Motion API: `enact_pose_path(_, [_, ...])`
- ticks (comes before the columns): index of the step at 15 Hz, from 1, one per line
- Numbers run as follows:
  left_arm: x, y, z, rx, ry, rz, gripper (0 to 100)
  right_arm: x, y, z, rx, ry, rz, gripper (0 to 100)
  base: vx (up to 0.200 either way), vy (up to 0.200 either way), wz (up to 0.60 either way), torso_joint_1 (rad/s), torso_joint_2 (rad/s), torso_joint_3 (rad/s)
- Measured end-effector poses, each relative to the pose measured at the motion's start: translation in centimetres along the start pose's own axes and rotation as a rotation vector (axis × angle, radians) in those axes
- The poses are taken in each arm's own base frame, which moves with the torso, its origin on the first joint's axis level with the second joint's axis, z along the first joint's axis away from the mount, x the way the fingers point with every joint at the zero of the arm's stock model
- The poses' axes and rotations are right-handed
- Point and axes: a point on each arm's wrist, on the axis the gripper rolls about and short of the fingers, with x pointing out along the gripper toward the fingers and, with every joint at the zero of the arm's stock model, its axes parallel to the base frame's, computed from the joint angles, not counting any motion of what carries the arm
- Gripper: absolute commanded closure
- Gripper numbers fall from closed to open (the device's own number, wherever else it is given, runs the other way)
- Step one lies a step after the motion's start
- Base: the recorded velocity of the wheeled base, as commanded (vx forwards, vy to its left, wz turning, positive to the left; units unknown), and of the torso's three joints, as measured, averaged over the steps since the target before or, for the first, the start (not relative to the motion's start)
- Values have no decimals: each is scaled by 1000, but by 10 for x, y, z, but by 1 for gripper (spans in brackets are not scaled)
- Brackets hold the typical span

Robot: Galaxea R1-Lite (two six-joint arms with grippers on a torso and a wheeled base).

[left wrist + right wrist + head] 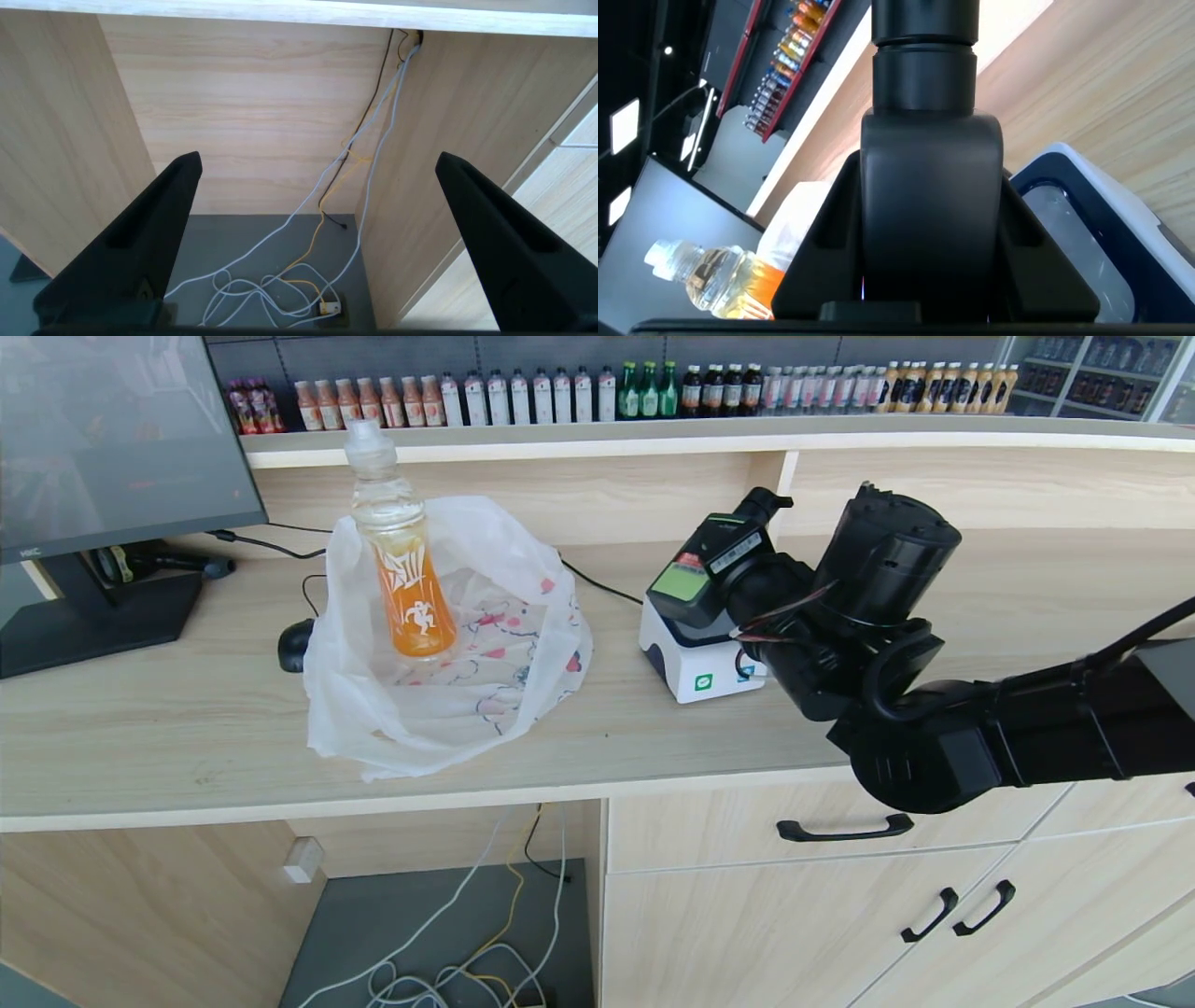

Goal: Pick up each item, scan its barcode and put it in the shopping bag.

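Head cam: my R gripper is clenched on a black bottle-shaped item w/ a green label. The item is tilted, right over the white box scanner on the light wooden counter. I can't tell if item and scanner touch. Well apart, toward my left, a thin white plastic shopping bag lies open on the counter. A clear plastic bottle w/ an orange label stands upright inside it.

L wrist cam: my L gripper is released, fingers spread wide, nothing between them. It sits below the counter edge, facing grey and yellow cables on the recess floor.

R wrist cam: the black item sits between the R gripper's fingers, pinched on both sides. The scanner's dark window is just beyond it; bag and clear bottle are farther off.
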Motion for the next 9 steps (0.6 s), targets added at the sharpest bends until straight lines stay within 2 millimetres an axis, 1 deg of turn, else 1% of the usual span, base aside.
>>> enact_pose_path(5, [0,0,0,0,0,0,0,-4,5,7,-33,-12,7,100,0,0,0,0,0,0])
enact_pose_path(9, [0,0,0,0,0,1,0,-16,15,16,-123,-17,26,100,0,0,0,0,0,0])
